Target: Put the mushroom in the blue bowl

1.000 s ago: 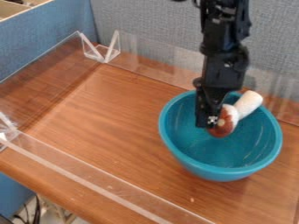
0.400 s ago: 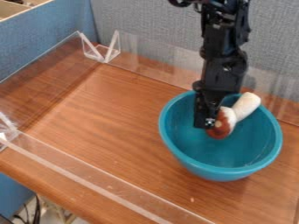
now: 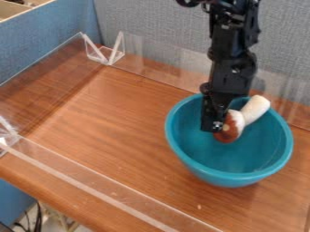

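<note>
The blue bowl (image 3: 269, 159) stands on the wooden table at the right. My gripper (image 3: 217, 124) points straight down into it from above, a black arm rising behind it. The mushroom (image 3: 234, 130) is at the fingertips, inside the bowl near its far wall. Its orange-brown cap is low beside the fingers, and its cream stem (image 3: 252, 108) slants up towards the rim. The gripper is shut on the mushroom at the cap. The fingers partly hide the cap.
A low clear plastic wall (image 3: 72, 172) runs along the table's front and left edges, with a clear bracket (image 3: 104, 48) at the back left. Blue and grey panels stand behind the table. Bare wood (image 3: 109, 118) spreads left of the bowl.
The mushroom sits a touch lower in the bowl than a second ago. The arm itself has moved down slightly too.
</note>
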`<state>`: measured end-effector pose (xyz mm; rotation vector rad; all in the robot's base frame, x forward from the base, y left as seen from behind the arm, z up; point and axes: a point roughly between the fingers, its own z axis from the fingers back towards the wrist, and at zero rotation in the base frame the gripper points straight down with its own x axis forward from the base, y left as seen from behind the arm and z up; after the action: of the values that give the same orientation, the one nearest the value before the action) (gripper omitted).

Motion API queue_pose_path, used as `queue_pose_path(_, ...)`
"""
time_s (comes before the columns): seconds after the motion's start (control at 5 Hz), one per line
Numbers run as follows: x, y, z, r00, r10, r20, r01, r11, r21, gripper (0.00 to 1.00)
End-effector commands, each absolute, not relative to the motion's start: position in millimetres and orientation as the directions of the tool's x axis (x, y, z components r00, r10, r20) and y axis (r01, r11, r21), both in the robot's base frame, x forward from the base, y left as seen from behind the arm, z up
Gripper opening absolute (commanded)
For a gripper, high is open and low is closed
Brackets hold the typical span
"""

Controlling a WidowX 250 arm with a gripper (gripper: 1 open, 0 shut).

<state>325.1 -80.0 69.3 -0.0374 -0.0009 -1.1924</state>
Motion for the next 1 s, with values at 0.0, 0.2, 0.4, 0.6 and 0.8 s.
queue_pose_path(0.0, 334.8, -83.1, 83.8, 0.363, -0.931, 0.047, 0.931, 0.364, 0.017, 0.0)
queue_pose_path(0.2, 334.2, -84.2, 83.1, 0.355, -0.934, 0.042, 0.934, 0.356, 0.019, 0.0)
queue_pose_path(0.4, 333.6, -85.5, 82.8, 0.348, -0.937, 0.038, 0.937, 0.349, 0.022, 0.0)
queue_pose_path(0.6, 333.1, -86.6, 82.9, 0.342, -0.939, 0.034, 0.939, 0.343, 0.025, 0.0)
queue_pose_path(0.8, 332.6, -87.7, 82.1, 0.334, -0.942, 0.028, 0.942, 0.334, 0.027, 0.0)
